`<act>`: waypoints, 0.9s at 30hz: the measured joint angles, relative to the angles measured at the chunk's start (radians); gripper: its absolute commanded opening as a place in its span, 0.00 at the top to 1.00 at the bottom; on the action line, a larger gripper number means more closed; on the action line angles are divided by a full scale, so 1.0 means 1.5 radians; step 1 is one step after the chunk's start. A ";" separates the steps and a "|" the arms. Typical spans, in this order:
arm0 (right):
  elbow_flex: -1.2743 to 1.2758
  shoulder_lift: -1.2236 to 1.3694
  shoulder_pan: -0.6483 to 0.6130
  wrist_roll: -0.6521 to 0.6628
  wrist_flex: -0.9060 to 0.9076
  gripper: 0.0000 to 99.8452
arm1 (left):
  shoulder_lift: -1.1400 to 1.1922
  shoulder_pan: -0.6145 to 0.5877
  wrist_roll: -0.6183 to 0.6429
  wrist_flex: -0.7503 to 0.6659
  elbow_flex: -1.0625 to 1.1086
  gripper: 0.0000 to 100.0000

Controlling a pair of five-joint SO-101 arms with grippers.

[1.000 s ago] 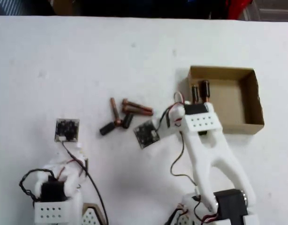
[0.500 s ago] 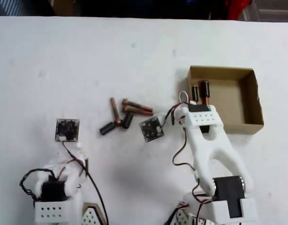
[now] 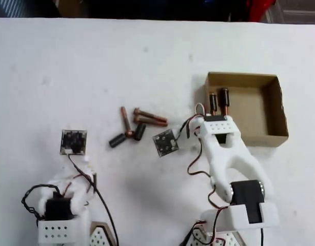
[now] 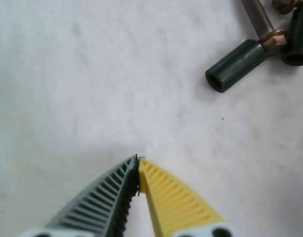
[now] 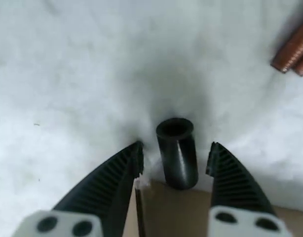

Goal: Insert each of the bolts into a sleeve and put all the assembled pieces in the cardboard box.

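From above, the cardboard box [image 3: 250,110] sits toward the right edge of the bench [image 3: 70,61]. Two assembled pieces [image 3: 219,101] lean at its left wall. Three loose bolts [image 3: 150,121] and two sleeves [image 3: 116,140] lie clustered near the bench's middle. The right arm [image 3: 227,154] stretches out from the near edge, its wrist over the box's near-left corner. The left arm [image 3: 57,205] is folded low at the bench's near-left corner, well apart from the parts.

In the left wrist view, the left gripper [image 4: 137,165] points down at bare bench, its fingers closed tip to tip on nothing. A dark green sleeve [image 4: 235,65] lies near, with a bolt's head against its far end.

In the right wrist view, the right gripper [image 5: 176,146] is spread wide. A black sleeve [image 5: 178,165] stands between its fingers with a gap on each side. Its open end points away and its other end is over the cardboard wall.
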 measured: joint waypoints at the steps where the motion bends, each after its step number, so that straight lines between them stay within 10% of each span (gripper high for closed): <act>1: 0.000 0.001 0.000 0.000 0.000 0.87 | 0.000 0.000 0.000 0.000 0.000 0.98; 27: -0.071 -0.029 -0.073 -0.394 0.008 0.98 | 0.000 0.000 0.000 0.000 0.000 0.98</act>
